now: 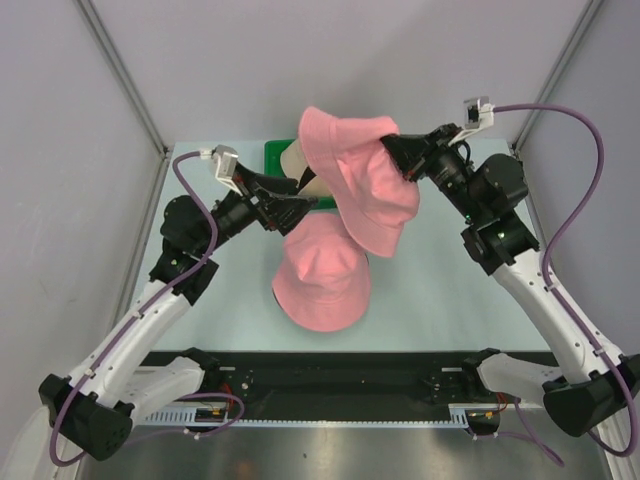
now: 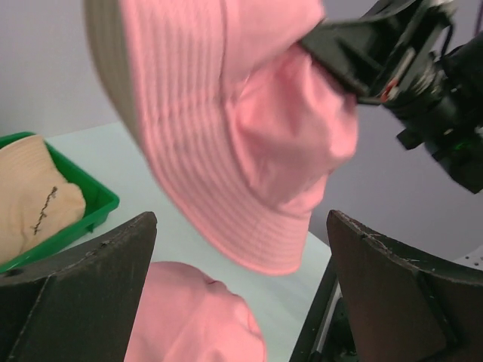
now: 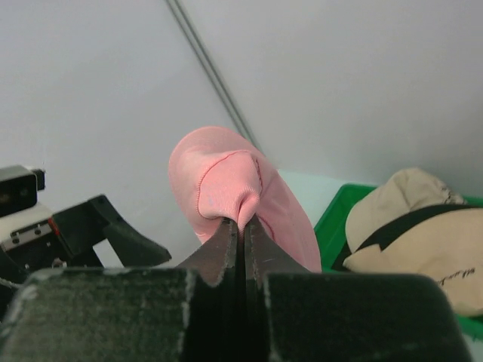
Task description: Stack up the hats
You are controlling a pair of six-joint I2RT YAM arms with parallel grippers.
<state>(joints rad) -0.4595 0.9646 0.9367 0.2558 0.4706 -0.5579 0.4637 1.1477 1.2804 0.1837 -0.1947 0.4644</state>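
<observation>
Right tool [image 3: 243, 222]: fingers pressed together, clamped on a pinch of cloth from the crown of a soft pink fabric bucket hat [image 1: 365, 185].
Held hat: lifted clear of the worktop [image 1: 450, 290], hanging tilted from the right tool with its floppy brim drooping down and towards the left arm.
Left tool [image 2: 238, 222]: fingers spread wide apart with nothing gripped, aimed at the hanging hat from just beside its left edge; whether it touches the hat cannot be told.
Second pink fabric bucket hat [image 1: 322, 275]: resting crown up on the middle of the pale worktop, below the hanging hat, whose lower brim overlaps its far edge in the top view.
Beige fabric bucket hat [image 3: 423, 226]: lying in a green plastic tray [image 1: 272, 152] at the far side of the worktop, behind the left tool; a dark band crosses it.
</observation>
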